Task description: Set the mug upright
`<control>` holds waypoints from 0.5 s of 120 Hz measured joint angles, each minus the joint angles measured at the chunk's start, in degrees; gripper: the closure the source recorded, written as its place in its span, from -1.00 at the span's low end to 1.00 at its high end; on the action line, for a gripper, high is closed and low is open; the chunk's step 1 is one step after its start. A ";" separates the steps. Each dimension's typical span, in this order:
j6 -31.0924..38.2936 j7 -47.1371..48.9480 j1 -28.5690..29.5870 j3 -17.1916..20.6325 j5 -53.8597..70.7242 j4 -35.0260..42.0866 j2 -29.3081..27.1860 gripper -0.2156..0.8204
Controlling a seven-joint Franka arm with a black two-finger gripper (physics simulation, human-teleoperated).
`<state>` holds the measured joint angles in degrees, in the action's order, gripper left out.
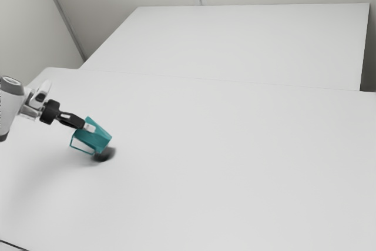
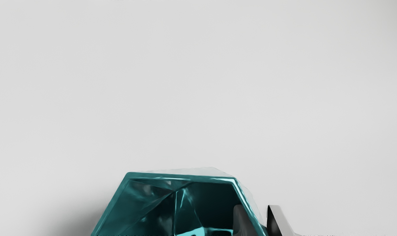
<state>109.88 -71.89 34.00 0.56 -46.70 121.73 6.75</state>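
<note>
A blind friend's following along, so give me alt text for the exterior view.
A robot arm's black gripper holds a tilted teal mug by its wall, the handle toward the exterior view's lower left. The white arm reaches in from the exterior view's left above a pale table.

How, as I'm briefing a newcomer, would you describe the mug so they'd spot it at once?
On the big white table, look toward the exterior view's left, to the black two-finger gripper. At its fingertips is a glossy teal faceted mug, tilted, with an angular loop handle; its teal colour sets it apart from the black gripper and white table.
</note>
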 joint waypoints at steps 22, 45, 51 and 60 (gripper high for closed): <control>5.06 1.96 -10.60 -0.04 9.62 0.50 -2.80 0.84; 9.72 5.49 -24.61 -6.32 17.65 0.68 -4.22 0.85; 10.70 6.43 -26.30 -7.55 19.39 0.71 -4.62 0.86; 12.45 7.86 -27.19 -8.14 22.51 1.45 -5.84 0.86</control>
<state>122.33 -64.03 6.81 -7.58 -24.19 123.18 0.91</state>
